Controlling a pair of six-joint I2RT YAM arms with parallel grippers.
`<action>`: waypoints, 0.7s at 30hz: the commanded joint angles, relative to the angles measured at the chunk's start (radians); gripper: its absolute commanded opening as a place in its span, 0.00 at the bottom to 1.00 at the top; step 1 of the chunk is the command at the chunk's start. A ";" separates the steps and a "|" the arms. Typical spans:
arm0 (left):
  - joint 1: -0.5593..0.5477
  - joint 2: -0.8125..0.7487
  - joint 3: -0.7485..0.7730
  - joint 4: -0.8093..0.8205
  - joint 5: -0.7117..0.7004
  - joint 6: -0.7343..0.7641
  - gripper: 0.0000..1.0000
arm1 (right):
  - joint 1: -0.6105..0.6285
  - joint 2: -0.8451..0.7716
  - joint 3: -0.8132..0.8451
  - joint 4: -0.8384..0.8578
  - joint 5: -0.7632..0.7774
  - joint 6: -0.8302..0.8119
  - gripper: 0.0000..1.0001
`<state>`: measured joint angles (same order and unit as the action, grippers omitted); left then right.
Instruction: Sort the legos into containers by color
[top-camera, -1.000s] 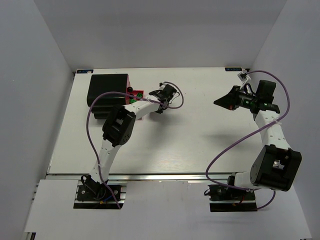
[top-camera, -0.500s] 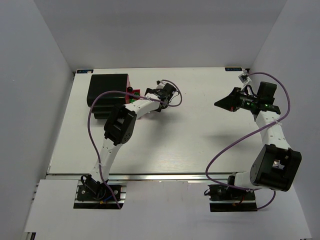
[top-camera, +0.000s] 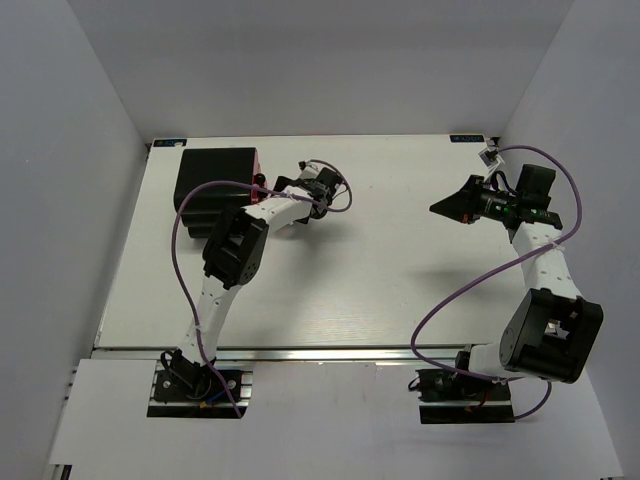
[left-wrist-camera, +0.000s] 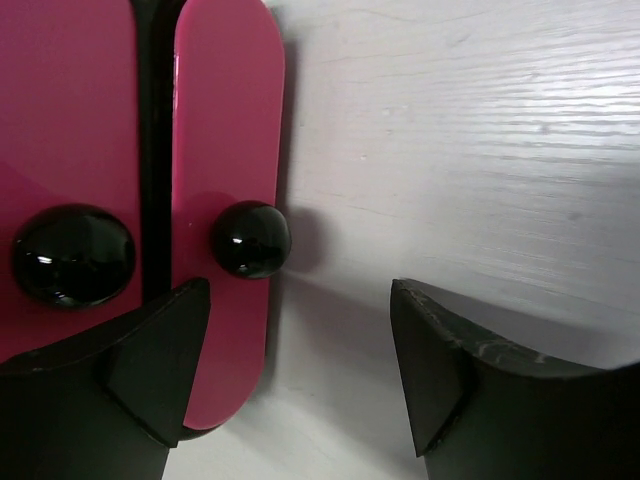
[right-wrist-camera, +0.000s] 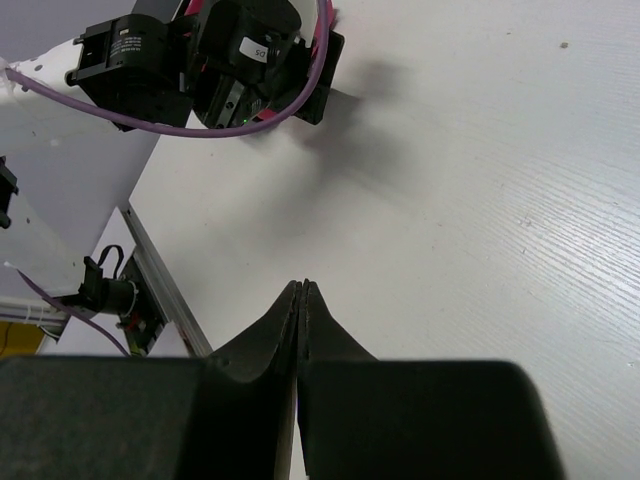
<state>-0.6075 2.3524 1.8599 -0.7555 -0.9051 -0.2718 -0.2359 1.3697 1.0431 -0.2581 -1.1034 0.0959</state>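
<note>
The drawers (left-wrist-camera: 225, 120) are two glossy magenta fronts standing side by side in the left wrist view. Each carries a round black knob (left-wrist-camera: 250, 240), and they belong to the black cabinet (top-camera: 213, 178) at the far left of the desk (top-camera: 420, 260). Both fronts look flush, so I judge the drawers to be pushed in. None of the legos can be made out in any view, and they are presumably inside. The drawers look like light, stiff plastic that should slide easily. The knob is the only sensible place to take hold, though its polished round surface may slip out of a shallow pinch. The bricks would be hard, very light and easy to flick away, so they are best pinched squarely across their sides. The left end effector (left-wrist-camera: 298, 345) has its fingers well apart and holds nothing. The right-hand knob sits just beyond the gap, nearer the left finger. The right end effector (right-wrist-camera: 300, 300) has its fingers pressed together and empty, hanging over bare desk at the far right. A second ago the top view showed a drawer pulled out, with red and green bricks visible in it. Now only a thin pink edge shows at the cabinet, and the left arm's wrist has shifted left toward it. The right arm has hardly moved.
</note>
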 joint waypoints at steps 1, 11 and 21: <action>0.025 -0.016 -0.051 -0.053 0.015 -0.012 0.83 | -0.013 -0.009 0.000 0.028 -0.026 0.007 0.00; 0.025 -0.044 -0.097 -0.025 -0.009 -0.004 0.67 | -0.022 -0.001 -0.003 0.033 -0.027 0.016 0.00; -0.006 -0.197 -0.169 0.099 0.110 0.098 0.17 | -0.025 -0.007 -0.009 0.034 -0.003 0.005 0.00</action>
<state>-0.6018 2.2986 1.7084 -0.7136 -0.8783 -0.2073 -0.2550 1.3697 1.0351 -0.2535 -1.1023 0.1032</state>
